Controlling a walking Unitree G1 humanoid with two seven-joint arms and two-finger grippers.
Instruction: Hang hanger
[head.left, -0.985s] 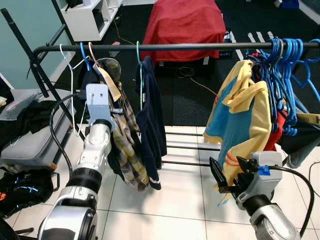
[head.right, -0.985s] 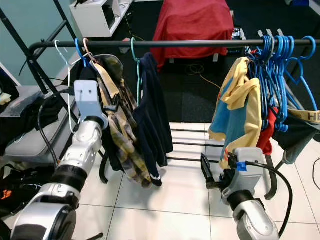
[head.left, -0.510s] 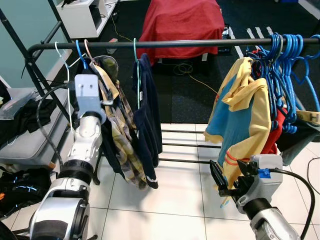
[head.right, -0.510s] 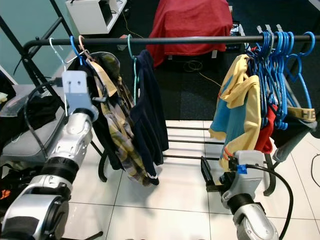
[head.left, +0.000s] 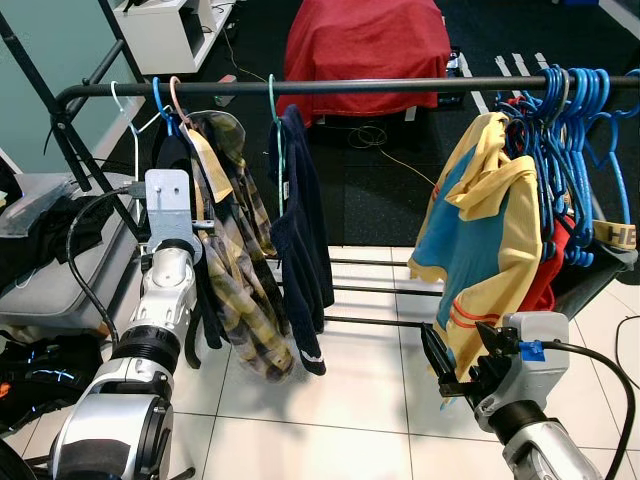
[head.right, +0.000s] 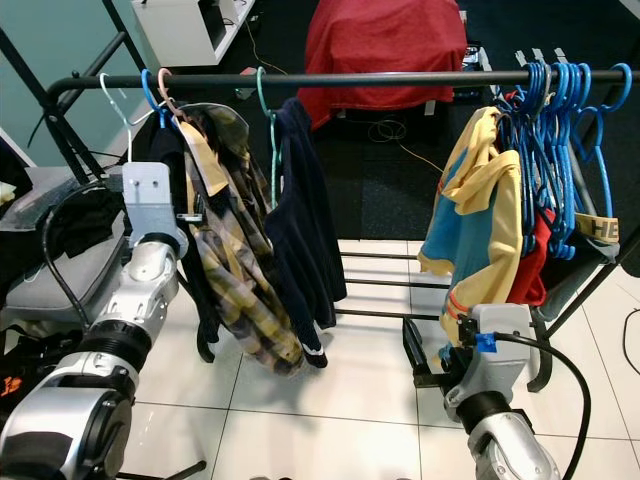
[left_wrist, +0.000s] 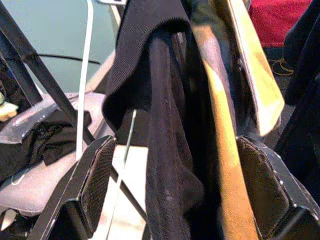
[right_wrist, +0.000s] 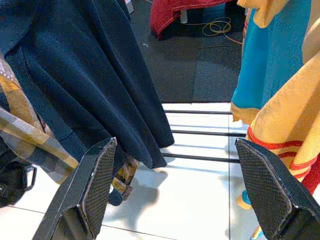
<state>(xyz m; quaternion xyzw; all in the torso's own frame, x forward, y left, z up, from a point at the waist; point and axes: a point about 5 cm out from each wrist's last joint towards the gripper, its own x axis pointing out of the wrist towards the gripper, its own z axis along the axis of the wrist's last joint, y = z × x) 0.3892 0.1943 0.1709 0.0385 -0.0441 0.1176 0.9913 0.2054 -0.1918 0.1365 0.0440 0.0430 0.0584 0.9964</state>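
Spanning the upper part of the head views, a black clothes rail (head.left: 400, 86) is carrying the hangers and the clothes on them. At the upper right a bunch of blue hangers (head.left: 570, 150) is crowding together on it, with a yellow and blue top (head.left: 480, 250) drooping just beside them. Left of centre a navy garment (head.left: 300, 250) is hanging from a green hanger (head.left: 274, 110), and further left a plaid shirt (head.left: 235, 290) and a black garment (left_wrist: 160, 125) are hanging from a blue hanger (head.left: 160, 100) and a pink hanger (head.left: 178, 98), with a white hanger (head.left: 128, 120) at the far left. The left gripper (left_wrist: 172, 200) is reaching up at centre left, its fingers (left_wrist: 95, 180) spread on either side of the black garment and gripping nothing. At the lower right the right gripper (right_wrist: 175, 195) is pointing over the tiled floor (head.left: 340, 400), fingers (right_wrist: 97, 180) spread wide and holding nothing.
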